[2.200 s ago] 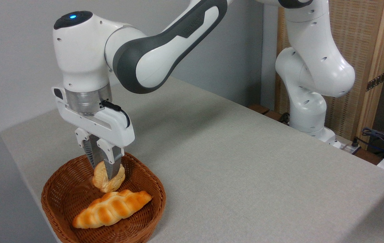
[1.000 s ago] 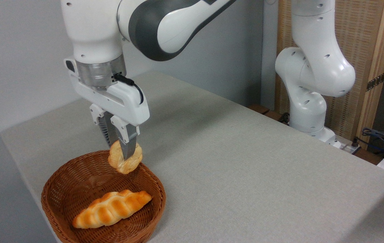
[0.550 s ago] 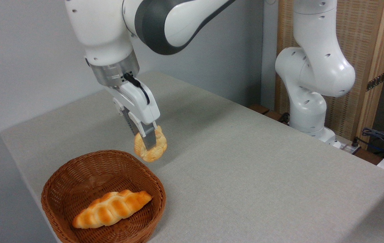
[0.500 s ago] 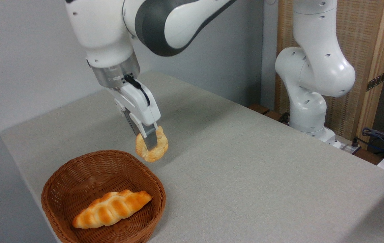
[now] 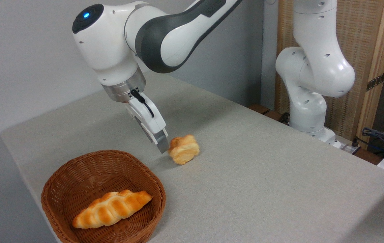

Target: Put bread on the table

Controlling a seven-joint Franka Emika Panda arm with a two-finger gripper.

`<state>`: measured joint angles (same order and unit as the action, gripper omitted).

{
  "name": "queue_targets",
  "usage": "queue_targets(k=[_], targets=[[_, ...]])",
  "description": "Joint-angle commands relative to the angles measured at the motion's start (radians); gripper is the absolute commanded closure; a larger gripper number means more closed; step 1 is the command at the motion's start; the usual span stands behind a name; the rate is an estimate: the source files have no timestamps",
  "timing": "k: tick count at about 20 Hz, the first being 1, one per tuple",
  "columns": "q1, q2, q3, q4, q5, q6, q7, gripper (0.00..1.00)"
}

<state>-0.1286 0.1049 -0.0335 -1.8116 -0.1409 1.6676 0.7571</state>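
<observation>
Camera view, lumpy ridged bread (image 5: 183, 153) on cloth table (image 5: 262, 175), jaws released beside it

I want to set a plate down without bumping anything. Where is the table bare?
The table is bare across its right half, between the bread and the arm's base, and along the far-left edge. It is crowded near the basket, the claw and the bread.

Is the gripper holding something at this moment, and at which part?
It seems to hold nothing: the bread lies on the table, just right of the gripper fingers.
</observation>
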Motion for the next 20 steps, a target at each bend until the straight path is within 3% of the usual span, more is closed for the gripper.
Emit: queue_targets(k=[1, 6, 10, 20], targets=[[-0.005, -0.025, 0.007, -0.023, 0.000, -0.003, 0.019, 0.00], [-0.005, -0.031, 0.012, -0.011, 0.003, 0.009, 0.019, 0.00], [0.000, -0.053, 0.024, 0.029, 0.033, 0.040, 0.014, 0.00], [0.006, -0.070, 0.055, 0.043, 0.043, 0.202, 0.005, 0.00]])
